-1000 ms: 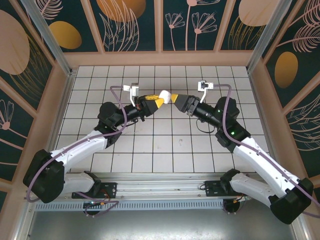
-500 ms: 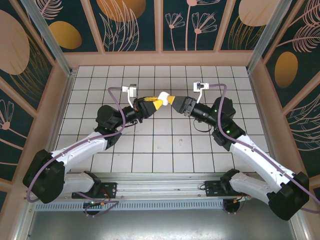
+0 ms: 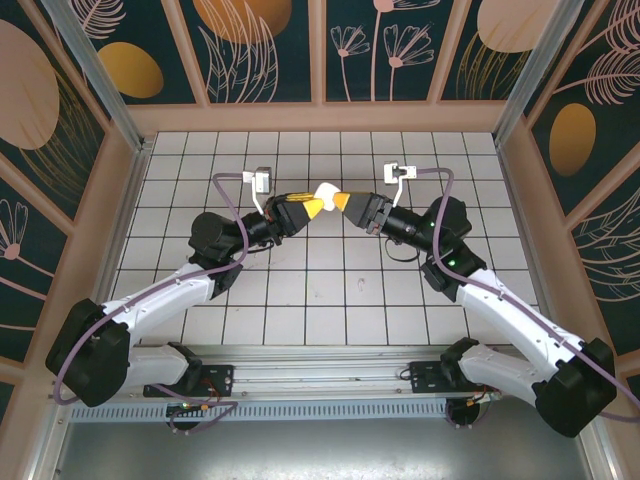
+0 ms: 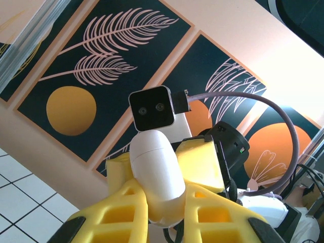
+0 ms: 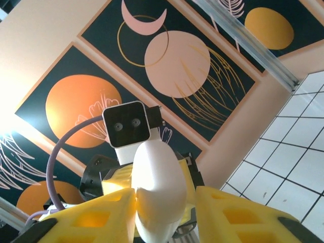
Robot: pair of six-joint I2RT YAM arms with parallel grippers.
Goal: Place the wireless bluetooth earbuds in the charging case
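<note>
**Right fingers draw in on the held case**

We see the glossy white rounded charging case (image 3: 326, 190) held in the air between the two arms, above the far middle of the white tiled counter (image 3: 330, 290). The left arm's yellow fingers (image 4: 131, 195) are clamped on one end of it, just as they were a second ago. The change is on the other side — the right arm has slid inward towards the left. The right arm's yellow fingers (image 5: 116, 200), which stood wider around the free end, have drawn in. In the right wrist view one finger lies against the case while a thin dark gap shows beside the other, so we cannot tell whether they grip it yet.

We judge that a second hold is being taken on the case — likely to steady it or work the lid — before any loading. The case looks shut from both wrist views. We cannot say whether any of the small white wireless earbuds sits inside, so insertion seems yet to come.
</note>
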